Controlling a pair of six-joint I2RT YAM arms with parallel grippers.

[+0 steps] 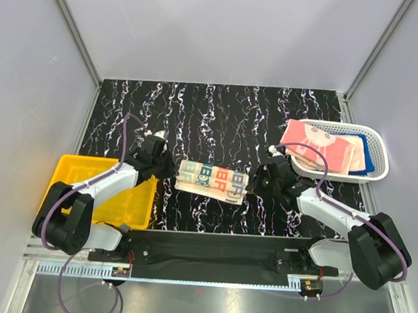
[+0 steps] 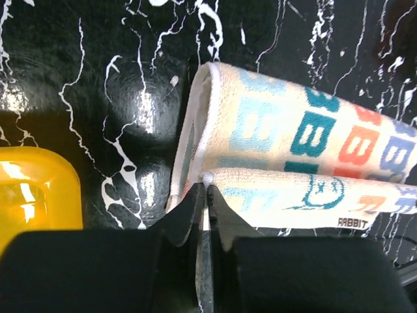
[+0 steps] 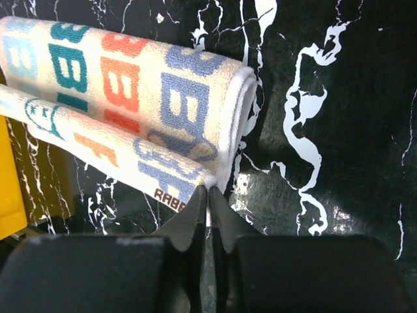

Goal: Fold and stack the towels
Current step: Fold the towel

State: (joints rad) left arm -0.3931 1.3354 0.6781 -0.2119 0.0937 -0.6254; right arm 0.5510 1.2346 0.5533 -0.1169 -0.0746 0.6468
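the lettered towel lies folded over on the dark table, in the middle, between my two arms. my left gripper is pinched tight on the near left corner of its top flap. my right gripper is pinched on the near right corner. the other towels sit in the white basket on my right. i think this towel is light, soft and floppy. it sags if i hold just one spot, so the two corners are the best places to hold. thin edges can slip out.
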